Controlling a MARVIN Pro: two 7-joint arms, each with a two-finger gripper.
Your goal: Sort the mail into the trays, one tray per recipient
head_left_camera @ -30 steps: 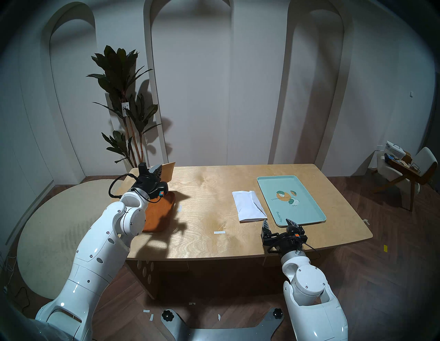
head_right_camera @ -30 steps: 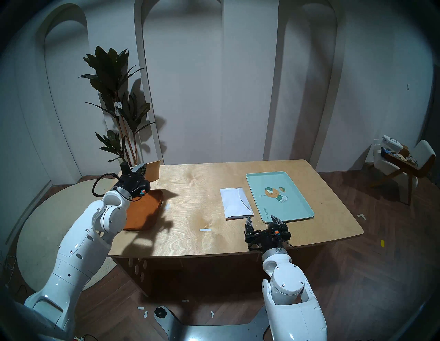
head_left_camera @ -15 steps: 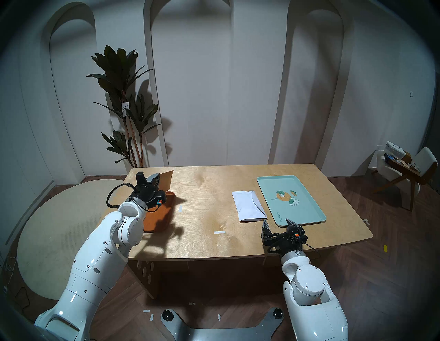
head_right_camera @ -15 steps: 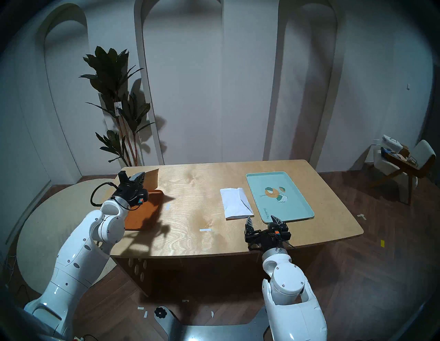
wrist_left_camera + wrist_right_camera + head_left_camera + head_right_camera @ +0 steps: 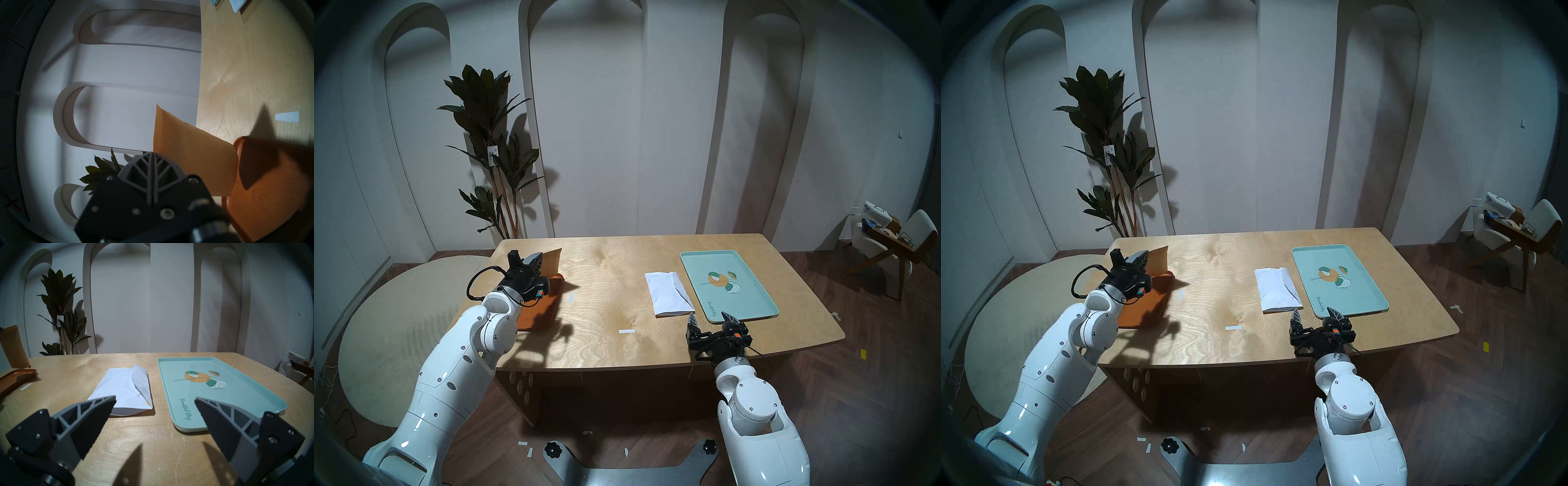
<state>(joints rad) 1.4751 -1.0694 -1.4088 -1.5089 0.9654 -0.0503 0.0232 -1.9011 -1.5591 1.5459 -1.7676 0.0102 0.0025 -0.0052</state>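
Nearest, the right gripper (image 5: 711, 317) hangs with jaws wide apart and empty over the front edge of the pale plywood worktop (image 5: 612, 305). Just beyond lie the white envelope (image 5: 668, 293) and, beside it, the mint tray (image 5: 697, 271), printed "Beautiful Day". White tape strips (image 5: 626, 331) dot the wood. Farther left, the left gripper (image 5: 536, 260) is clamped on the kraft envelope (image 5: 551, 263), its lower end over the orange tray (image 5: 548, 307). Behind: arched white panels, a tagged plant (image 5: 490, 135), a chair (image 5: 897, 244).
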